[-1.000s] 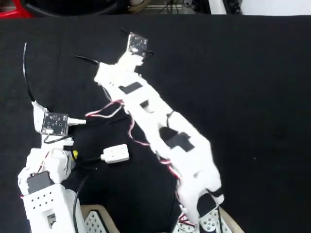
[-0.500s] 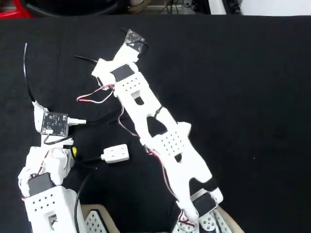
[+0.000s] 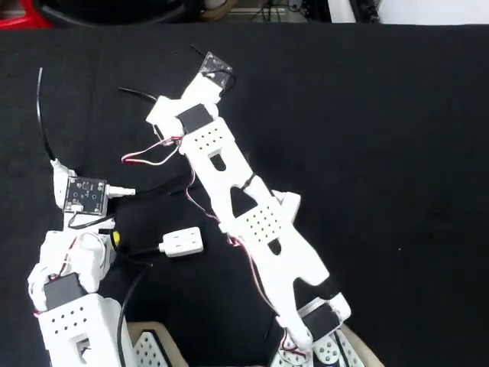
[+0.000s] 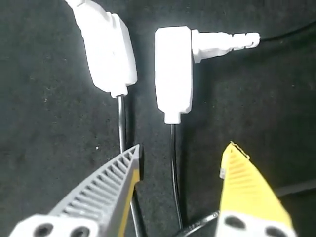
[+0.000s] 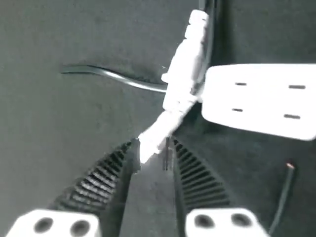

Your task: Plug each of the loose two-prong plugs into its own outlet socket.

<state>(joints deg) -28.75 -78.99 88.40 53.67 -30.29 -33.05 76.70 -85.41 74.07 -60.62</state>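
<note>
- Much bare black table (image 3: 397, 153) spreads out beside the right arm (image 3: 252, 222). In the high view the table's far edge lies a short way beyond that arm's wrist.
- Both fingers of the left gripper (image 4: 183, 147) are spread wide and grip nothing. The grey finger (image 4: 106, 190) and the yellow finger (image 4: 247, 187) stand well apart over the cloth.
- Ahead of those fingertips lie a rounded white plug (image 4: 106, 47) and a square-edged white plug (image 4: 173, 69), side by side with a narrow gap between them.
- Each plug's long axis points straight away from the left gripper, and each trails a black cord back toward it.
- One thin cord (image 4: 174, 168) from the square-edged plug runs through the open gap. The other cord (image 4: 121, 123) passes just beside the grey fingertip.
- One ribbed white connector (image 4: 224, 42) juts sideways from the square-edged plug's far end.
- Pinched narrow, the right gripper (image 5: 153, 147) has the near end of a slim white plug (image 5: 180, 84) between its fingertips, not yet clamped.
- That plug slants away from the gripper. Whether it touches the edge of the slotted outlet block (image 5: 261, 101) cannot be told.
- Four slots in two pairs show on the outlet block's upturned face.
</note>
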